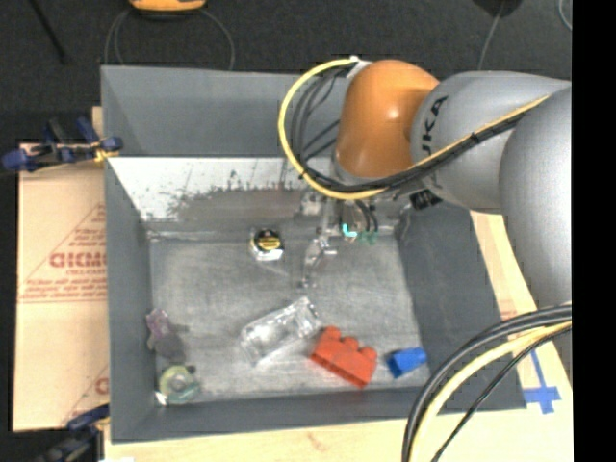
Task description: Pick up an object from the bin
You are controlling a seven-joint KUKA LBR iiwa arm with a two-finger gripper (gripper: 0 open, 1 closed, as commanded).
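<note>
My gripper (321, 246) hangs under the orange wrist cover over the back middle of the bin floor, with nothing seen in it. Just to its left lies a small yellow and black tape measure (267, 243), apart from the gripper. A crumpled clear plastic piece (279, 330) lies below the gripper toward the front. Right of that plastic sits a red toy brick (343, 356).
A small blue block (406, 361) lies at the front right beside the red brick. A purple figure (164, 330) and a round greenish clear thing (179, 383) sit in the front left corner. The arm and its cables cover the bin's back right.
</note>
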